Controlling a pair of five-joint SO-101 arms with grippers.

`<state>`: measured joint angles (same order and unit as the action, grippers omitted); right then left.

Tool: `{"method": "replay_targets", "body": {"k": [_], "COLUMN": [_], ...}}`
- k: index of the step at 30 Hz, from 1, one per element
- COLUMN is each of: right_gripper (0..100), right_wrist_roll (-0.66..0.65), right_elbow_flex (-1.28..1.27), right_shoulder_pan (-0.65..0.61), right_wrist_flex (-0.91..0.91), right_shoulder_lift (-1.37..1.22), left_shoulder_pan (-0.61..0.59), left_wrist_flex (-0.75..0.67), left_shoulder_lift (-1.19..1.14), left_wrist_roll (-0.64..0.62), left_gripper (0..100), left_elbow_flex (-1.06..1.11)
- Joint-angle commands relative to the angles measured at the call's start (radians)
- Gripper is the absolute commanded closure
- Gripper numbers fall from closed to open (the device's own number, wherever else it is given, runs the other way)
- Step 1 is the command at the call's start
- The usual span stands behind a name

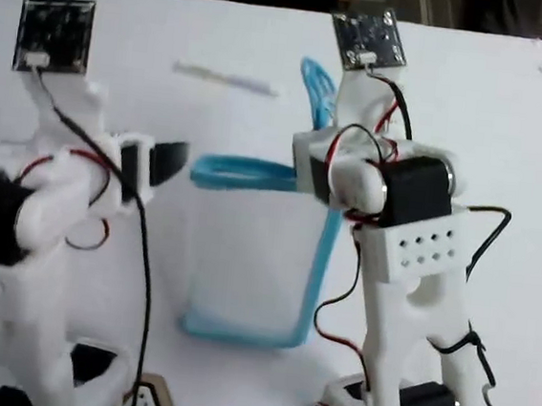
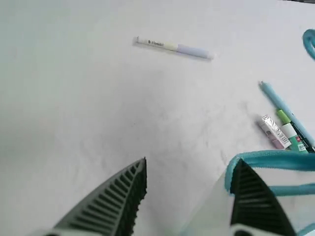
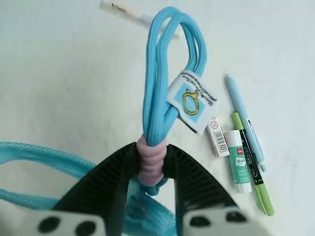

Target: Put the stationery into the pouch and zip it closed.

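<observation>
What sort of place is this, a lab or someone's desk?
Probably a robot test bench: two wired arms at a white table, the right gripper shut on the blue cord loop of a pouch, with pens laid out nearby.

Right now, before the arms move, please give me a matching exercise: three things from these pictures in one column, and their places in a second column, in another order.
Things
1. white pen with a lilac end
2. blue cord loop with a white tag
3. white and green glue stick

Places
A. beside the long green pen
B. clamped at its pink base by the right end effector
C. alone on the white table, apart from the other stationery

Pairs: 1-C; 2-B; 3-A
</observation>
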<state>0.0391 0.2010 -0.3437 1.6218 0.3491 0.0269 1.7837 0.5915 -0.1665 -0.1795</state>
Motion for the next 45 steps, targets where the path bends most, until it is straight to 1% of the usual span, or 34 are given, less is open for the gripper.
{"method": "replay_targets", "body": {"k": [1,7,11,16,20,23,26,33,35,39,41,45], "right_gripper": [98.1,98.1,98.1,98.1,98.1,98.1,98.1,98.2,98.2,98.2,98.2,98.2], "right_wrist_roll": [-0.003,-0.072,-0.072,-0.078,-0.157,-0.176,-0.195,-0.195,-0.195,-0.19,-0.187,-0.187], "right_elbow_flex": [-0.04,-0.212,-0.368,-0.621,-0.812,-0.91,-0.991,-1.097,-1.115,-1.119,-1.12,-1.123], "right_shoulder_pan": [-0.013,-0.013,-0.013,-0.013,-0.01,-0.005,-0.005,-0.004,-0.004,-0.004,-0.004,-0.004], "right_wrist_flex": [-0.027,-0.185,-0.321,-0.519,-0.587,-0.601,-0.596,-0.593,-0.591,-0.542,-0.521,-0.499], "right_shoulder_lift": [0.061,0.245,0.39,0.581,0.727,0.832,0.928,1.056,1.072,1.101,1.129,1.191], "left_shoulder_pan": [0.019,0.028,0.097,0.179,0.191,0.196,0.196,0.188,0.168,0.163,0.165,0.165], "left_wrist_flex": [-0.009,-0.003,0.003,0.008,0.009,0.009,0.009,0.008,0.008,0.005,0.006,0.005], "left_shoulder_lift": [0.059,0.048,0.001,-0.015,-0.01,-0.007,-0.007,0.025,0.07,0.239,0.315,0.437], "left_wrist_roll": [-0.049,-0.06,-0.054,-0.034,-0.005,0.04,0.044,0.046,0.046,0.046,0.044,0.04], "left_gripper": [71,71,71,71,73,78,81,78,76,76,76,76], "left_elbow_flex": [-0.023,-0.087,-0.1,-0.118,-0.089,-0.043,-0.009,0.023,0.014,-0.063,-0.018,0.193]}}
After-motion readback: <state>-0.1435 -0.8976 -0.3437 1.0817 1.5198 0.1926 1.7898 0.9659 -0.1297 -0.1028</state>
